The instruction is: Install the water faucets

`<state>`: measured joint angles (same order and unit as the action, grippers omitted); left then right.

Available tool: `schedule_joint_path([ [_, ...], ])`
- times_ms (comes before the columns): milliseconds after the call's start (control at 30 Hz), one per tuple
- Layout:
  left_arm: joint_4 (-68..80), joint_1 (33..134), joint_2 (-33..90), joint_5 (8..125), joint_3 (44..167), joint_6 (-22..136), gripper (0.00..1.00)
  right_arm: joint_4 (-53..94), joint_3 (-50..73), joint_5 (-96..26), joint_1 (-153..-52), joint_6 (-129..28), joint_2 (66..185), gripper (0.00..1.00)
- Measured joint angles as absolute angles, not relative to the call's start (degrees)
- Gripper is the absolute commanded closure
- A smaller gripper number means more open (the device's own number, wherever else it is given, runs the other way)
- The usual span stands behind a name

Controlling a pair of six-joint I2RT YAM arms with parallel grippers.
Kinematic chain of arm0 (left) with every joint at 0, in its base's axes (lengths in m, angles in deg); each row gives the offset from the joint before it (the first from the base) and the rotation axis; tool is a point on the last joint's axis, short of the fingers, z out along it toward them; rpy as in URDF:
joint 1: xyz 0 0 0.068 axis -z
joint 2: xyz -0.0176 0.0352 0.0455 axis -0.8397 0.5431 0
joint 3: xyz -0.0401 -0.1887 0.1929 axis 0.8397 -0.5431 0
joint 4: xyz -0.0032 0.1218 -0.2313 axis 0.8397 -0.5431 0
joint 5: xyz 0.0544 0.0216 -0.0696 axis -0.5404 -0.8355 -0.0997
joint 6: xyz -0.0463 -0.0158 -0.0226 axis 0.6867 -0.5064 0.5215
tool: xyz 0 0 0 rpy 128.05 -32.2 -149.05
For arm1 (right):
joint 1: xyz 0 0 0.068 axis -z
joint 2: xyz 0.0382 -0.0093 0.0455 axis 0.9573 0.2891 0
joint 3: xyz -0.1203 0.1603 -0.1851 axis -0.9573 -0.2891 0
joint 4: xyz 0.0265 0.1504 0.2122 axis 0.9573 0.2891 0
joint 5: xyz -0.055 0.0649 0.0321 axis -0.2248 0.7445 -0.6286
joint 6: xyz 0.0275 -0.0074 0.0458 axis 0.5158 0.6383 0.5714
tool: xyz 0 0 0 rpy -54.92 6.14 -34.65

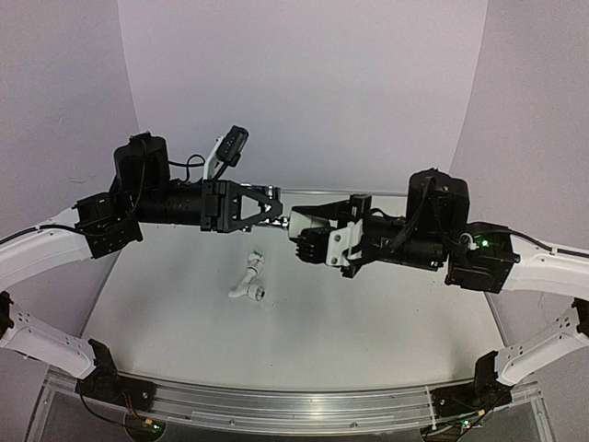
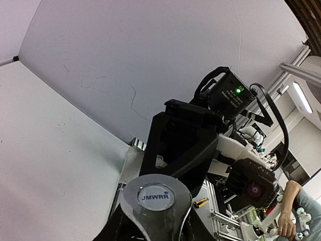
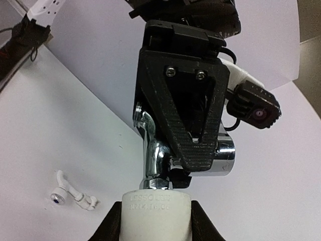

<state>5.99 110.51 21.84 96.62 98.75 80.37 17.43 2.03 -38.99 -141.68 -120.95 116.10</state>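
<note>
Mid-air, over grey table (image 1: 386, 322): left gripper (image 1: 275, 210) clamped on small shiny chrome tap (image 3: 153, 155). Tap stem meets short white plastic elbow fitting (image 3: 155, 210), pinched in right gripper (image 3: 156, 221). Longer white bent pipe (image 1: 247, 284) lies on table below.

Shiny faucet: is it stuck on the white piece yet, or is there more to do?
Done: the chrome faucet has its stem meeting the white elbow fitting. In hand: the left gripper grips the faucet, the right gripper the fitting. Left: it likely needs screwing tight; how deep it sits can't be seen. The white bent pipe lies on the table.
</note>
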Motion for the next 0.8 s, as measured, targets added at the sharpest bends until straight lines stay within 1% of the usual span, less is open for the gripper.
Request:
schedule_joint_path([
  [233, 6.0, 111.0, 20.3, 95.7, 98.4, 76.3, 1.00, 25.4, 7.8, -35.9, -141.9, -99.5, 117.7, 1.00],
  [300, 6.1, 111.2, 20.0, 95.8, 98.3, 74.7, 1.00, 27.4, 9.2, -34.4, -141.9, -92.6, 118.0, 0.93],
  [400, 6.2, 111.6, 19.3, 95.9, 97.7, 72.8, 1.00, 29.7, 10.7, -30.4, -141.2, -81.6, 118.5, 0.73],
  [433, 6.1, 111.7, 19.0, 95.7, 97.6, 72.1, 1.00, 30.3, 11.1, -28.4, -140.6, -78.0, 118.8, 0.59],
  [467, 6.0, 111.7, 18.8, 95.4, 97.4, 71.5, 1.00, 30.6, 11.5, -26.2, -139.8, -73.7, 119.2, 0.48],
  [533, 5.6, 111.8, 18.6, 94.4, 97.4, 70.6, 1.00, 31.2, 12.5, -22.2, -138.0, -66.3, 120.0, 0.31],
  [600, 3.8, 111.6, 18.3, 92.6, 97.4, 70.2, 1.00, 31.3, 14.0, -18.3, -135.5, -59.1, 120.7, 0.19],
  [667, 2.1, 111.4, 18.2, 90.8, 97.4, 70.4, 1.00, 31.3, 16.1, -15.8, -133.3, -55.3, 121.0, 0.10],
  [733, 0.5, 111.1, 18.2, 88.9, 97.4, 71.1, 1.00, 31.3, 18.4, -15.0, -132.2, -54.6, 121.0, 0.06],
  [800, -0.4, 111.0, 18.2, 87.2, 97.4, 72.7, 1.00, 31.6, 20.1, -15.7, -132.2, -57.1, 120.6, 0.02],
])
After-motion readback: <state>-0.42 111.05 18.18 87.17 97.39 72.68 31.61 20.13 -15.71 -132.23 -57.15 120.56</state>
